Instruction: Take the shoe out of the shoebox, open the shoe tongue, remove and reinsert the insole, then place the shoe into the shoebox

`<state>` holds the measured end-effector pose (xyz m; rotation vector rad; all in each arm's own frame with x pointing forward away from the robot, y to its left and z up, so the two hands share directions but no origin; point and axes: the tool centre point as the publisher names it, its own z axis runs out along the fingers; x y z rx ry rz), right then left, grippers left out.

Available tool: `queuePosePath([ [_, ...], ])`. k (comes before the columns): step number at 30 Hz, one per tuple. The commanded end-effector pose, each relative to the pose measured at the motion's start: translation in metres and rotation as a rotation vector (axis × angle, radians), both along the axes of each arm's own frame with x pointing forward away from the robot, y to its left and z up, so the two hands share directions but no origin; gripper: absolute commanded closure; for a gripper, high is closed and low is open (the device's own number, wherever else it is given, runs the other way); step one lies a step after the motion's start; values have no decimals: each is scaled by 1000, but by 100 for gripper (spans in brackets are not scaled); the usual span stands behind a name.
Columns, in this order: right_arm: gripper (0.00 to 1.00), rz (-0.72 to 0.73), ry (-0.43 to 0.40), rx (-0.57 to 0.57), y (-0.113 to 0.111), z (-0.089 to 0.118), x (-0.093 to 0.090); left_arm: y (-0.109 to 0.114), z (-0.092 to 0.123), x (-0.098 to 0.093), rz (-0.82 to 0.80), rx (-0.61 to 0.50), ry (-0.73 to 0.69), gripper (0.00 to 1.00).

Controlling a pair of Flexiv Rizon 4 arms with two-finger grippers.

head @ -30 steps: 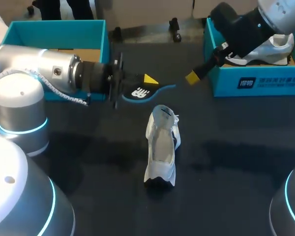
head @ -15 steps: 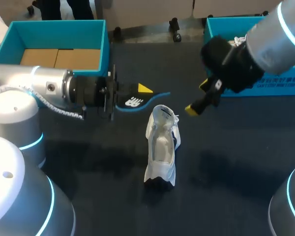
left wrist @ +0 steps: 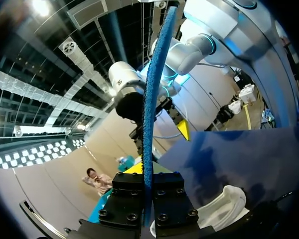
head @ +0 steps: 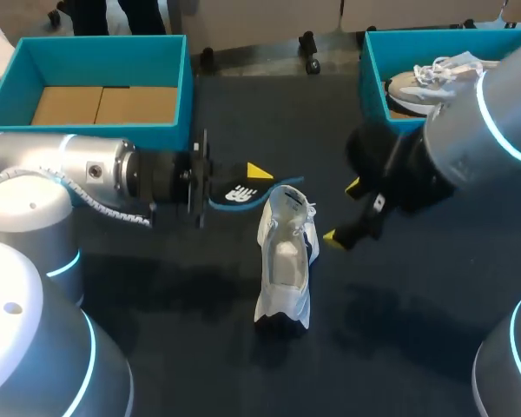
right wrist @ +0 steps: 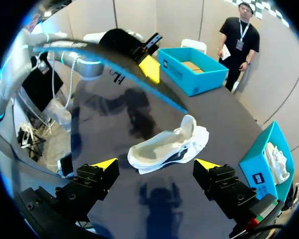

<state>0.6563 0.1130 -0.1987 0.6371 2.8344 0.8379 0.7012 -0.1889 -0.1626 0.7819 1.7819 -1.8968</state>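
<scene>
Trainer as landmark: white fabric trainer (head: 284, 261) lies outside both boxes on the dark tabletop (head: 156, 347), opening upward, long axis running toward the robot, laces at the far end

Left gripper (head: 253, 180): comes in from the left, level with the trainer's far end and just beside it. It is clamped flat on the thin dark foam insole with a blue edge (head: 240, 193), with one yellow tip showing on top. The insole is held above the table, its free end pointing toward the trainer's far end; cannot tell whether the two touch. The left wrist view shows the insole edge-on, pinched between both black fingers, with the trainer below them

Right gripper (head: 341, 211): just right of the trainer's far end, fingers spread wide, nothing between them. The nearer tip is close beside the trainer's collar but apart from it. In the right wrist view the trainer lies on the table ahead of the spread fingers, untouched

Teal open shoebox with a brown cardboard floor (head: 95, 52): well beyond the trainer, to the far left

Second teal shoebox (head: 375, 82): well beyond the trainer, to the far right, with a grey-and-white laced shoe (head: 425, 80) inside, partly hidden by the right arm
</scene>
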Motion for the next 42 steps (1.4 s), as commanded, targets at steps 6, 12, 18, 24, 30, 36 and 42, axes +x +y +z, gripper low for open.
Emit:
queuePosePath([
  [6, 0, 3, -13, 28, 5, -13, 1, 4, -8, -13, 13, 5, 12, 100],
  [12, 0, 3, -13, 28, 5, -13, 1, 4, -12, -22, 10, 5, 31, 100],
  [18, 0, 85, -41, -63, 0, -21, 1, 4, -16, -27, 17, 4, 49, 100],
  [24, 0, 157, -59, -99, 0, -41, -4, 2, -22, -35, 18, 12, 58, 100],
  [30, 0, 184, -50, -90, -1, -61, -2, -1, -33, -48, 0, 20, 69, 100],
  [36, 0, 205, -34, -83, 0, -74, 2, -4, -38, -53, 9, 21, 80, 100],
  [42, 0, 213, -24, -78, -1, -79, 4, 0, -45, -49, 30, 29, 74, 100],
])
